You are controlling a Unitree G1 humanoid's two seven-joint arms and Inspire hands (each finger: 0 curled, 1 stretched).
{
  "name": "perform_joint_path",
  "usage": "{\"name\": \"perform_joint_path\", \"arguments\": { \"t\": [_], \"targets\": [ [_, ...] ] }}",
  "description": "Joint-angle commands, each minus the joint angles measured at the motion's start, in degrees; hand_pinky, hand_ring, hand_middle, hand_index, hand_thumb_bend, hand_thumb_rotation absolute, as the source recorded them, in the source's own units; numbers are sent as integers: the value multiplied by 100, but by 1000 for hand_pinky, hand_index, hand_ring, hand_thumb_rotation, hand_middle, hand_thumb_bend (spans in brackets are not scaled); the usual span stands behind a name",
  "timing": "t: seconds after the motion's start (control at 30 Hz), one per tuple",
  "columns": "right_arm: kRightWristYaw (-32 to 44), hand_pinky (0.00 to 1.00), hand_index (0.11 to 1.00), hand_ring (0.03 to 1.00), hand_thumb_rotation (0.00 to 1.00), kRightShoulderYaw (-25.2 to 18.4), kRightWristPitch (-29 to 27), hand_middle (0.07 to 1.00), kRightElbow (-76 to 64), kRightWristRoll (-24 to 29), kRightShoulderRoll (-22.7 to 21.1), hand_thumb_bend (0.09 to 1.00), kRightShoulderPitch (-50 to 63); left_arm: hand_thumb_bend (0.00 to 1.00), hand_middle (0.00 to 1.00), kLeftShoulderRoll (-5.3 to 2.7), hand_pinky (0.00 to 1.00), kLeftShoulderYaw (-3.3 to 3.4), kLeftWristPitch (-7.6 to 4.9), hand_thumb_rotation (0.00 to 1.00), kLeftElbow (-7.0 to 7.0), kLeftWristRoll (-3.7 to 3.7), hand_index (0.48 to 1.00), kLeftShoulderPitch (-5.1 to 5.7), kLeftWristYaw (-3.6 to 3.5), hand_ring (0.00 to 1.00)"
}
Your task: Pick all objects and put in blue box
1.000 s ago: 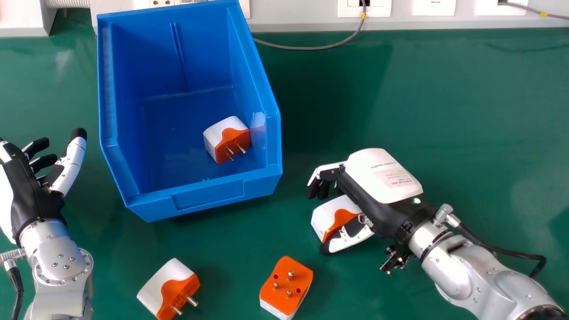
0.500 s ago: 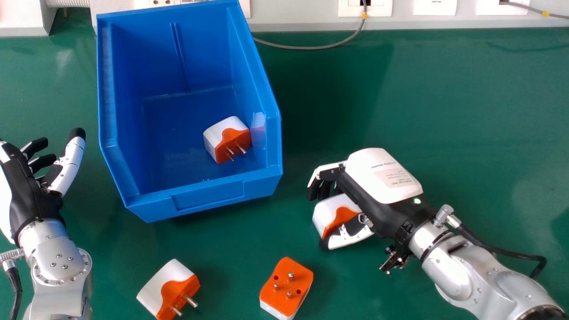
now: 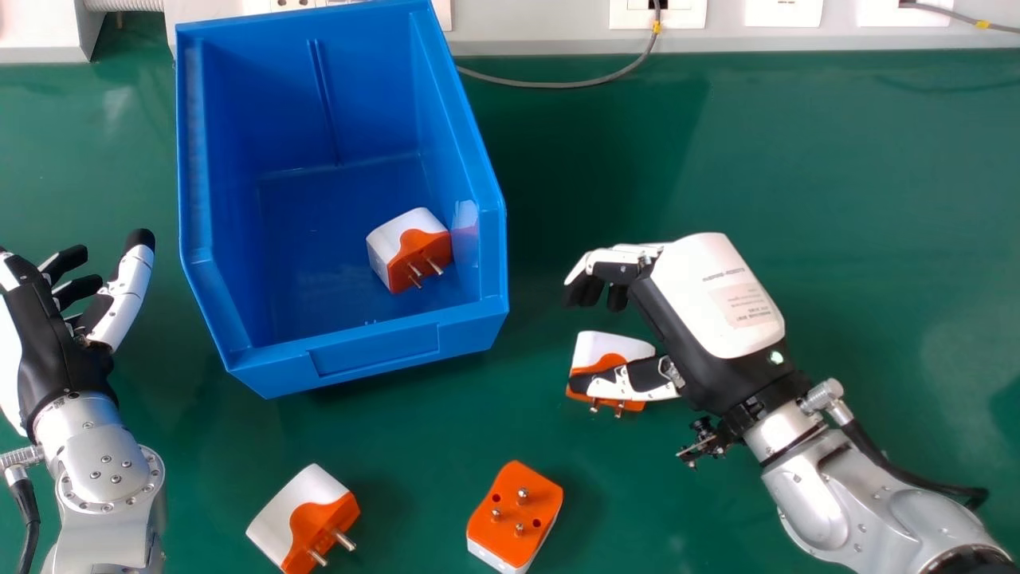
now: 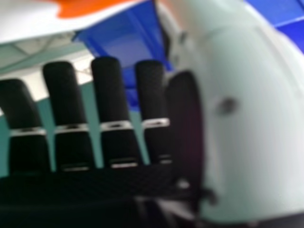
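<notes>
In the head view, my right hand (image 3: 701,319) is over the table right of the blue box (image 3: 410,339), open, its thumb across an orange-and-white plug adapter (image 3: 612,347). Its other fingers stand apart from that adapter; whether the thumb touches it I cannot tell. The right hand view shows my right hand (image 4: 111,95), with a white-and-orange adapter (image 4: 90,7) close by. One adapter (image 3: 398,239) lies inside the box. Two more lie on the table near the front: one (image 3: 279,510) on its side, another (image 3: 510,510) with pins up. My left hand (image 3: 56,351) is open at the left.
The green table (image 3: 797,159) extends right of the box. A grey cable (image 3: 558,84) runs along the back edge, below wall sockets (image 3: 657,16). In the head view, my left forearm (image 3: 107,494) lies along the left side.
My right hand has moved up and rightward in the head view, its fingers parting from the adapter. That adapter has turned, bringing its pins into sight. The left hand has hardly moved.
</notes>
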Motion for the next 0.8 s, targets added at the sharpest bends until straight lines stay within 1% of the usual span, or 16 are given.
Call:
{"name": "perform_joint_path", "arguments": {
  "t": [0.0,0.13,0.27,0.4,0.47,0.57,0.63,0.7,0.77],
  "targets": [
    [-438,357,503,443,0,11,-149,514,28,-79,13,502,-213,644,812,63,602,18,11,465,-3,-14,875,29,-19,745],
    [-1166,364,497,445,0,90,-246,512,212,-297,79,502,-294,644,812,64,602,10,-9,465,-3,2,875,35,-2,745],
    [-1954,372,486,445,0,205,-368,513,485,-499,178,503,-422,643,812,66,602,18,-16,465,24,-12,875,29,-15,746],
    [-2410,372,478,447,0,326,-400,515,710,-615,257,502,-537,643,813,69,601,12,14,464,1,-2,875,32,-11,746],
    [-2463,372,478,447,0,370,-435,515,804,-610,266,502,-579,643,813,69,601,0,34,464,-40,17,875,47,5,746],
    [-2397,371,476,448,0,391,-476,517,860,-556,254,502,-596,643,812,83,600,-11,33,466,-12,34,875,36,14,745],
    [-2364,370,474,449,0,387,-410,519,864,-532,267,502,-587,642,812,80,599,-13,39,468,-23,42,874,43,29,744],
    [-2298,370,473,449,0,379,-329,520,862,-511,281,502,-576,641,812,73,599,-10,39,468,-40,36,874,53,30,745],
    [-1998,371,471,449,0,366,-245,520,850,-440,279,502,-555,640,812,77,598,0,32,469,-21,19,874,48,11,743]
  ]
}}
